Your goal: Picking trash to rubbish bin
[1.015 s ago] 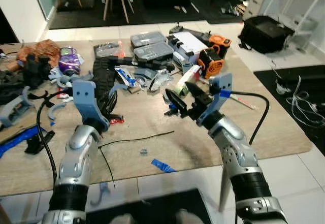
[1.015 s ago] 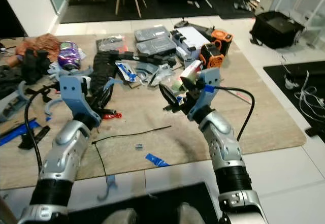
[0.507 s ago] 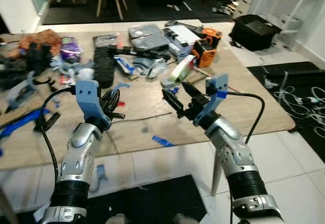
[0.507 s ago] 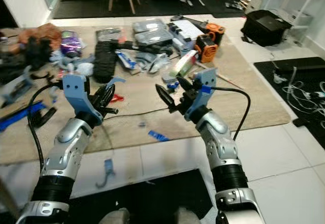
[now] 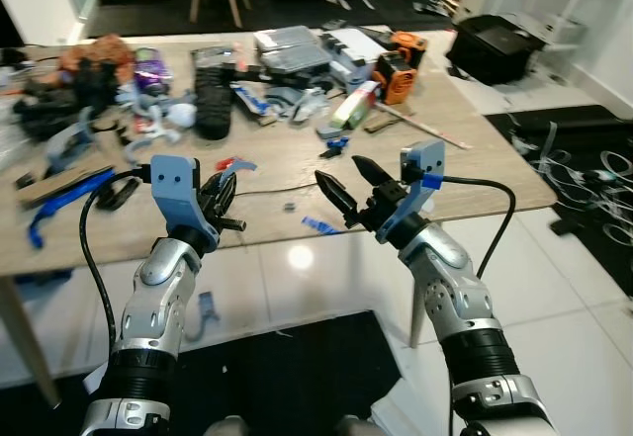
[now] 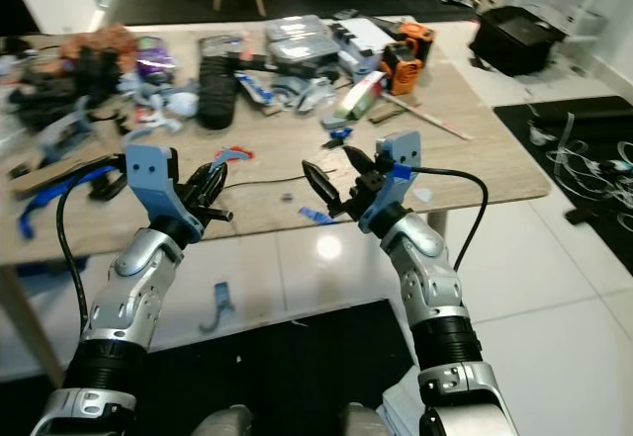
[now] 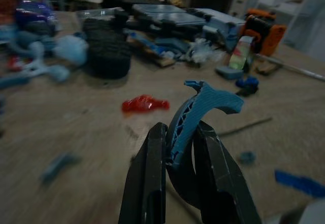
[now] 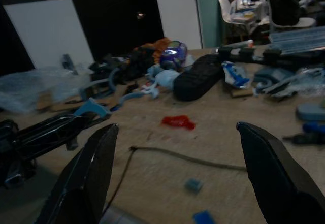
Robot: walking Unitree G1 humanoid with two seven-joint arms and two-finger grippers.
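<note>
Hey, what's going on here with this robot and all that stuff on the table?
The robot stands at the near edge of a cluttered wooden table, clearing trash. Its left pincer is shut on a curved blue plastic piece, held above the table edge. Its right pincer is open and holds nothing, raised beside the left. Plenty remains on the table: a small red scrap, a thin black cable, blue bits, cases and tools farther back.

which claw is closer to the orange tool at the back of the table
Right. The right claw hangs open over the table's near edge, on the same side as the orange tool. The left claw, shut on a blue curved piece, sits further off, across the table.
</note>
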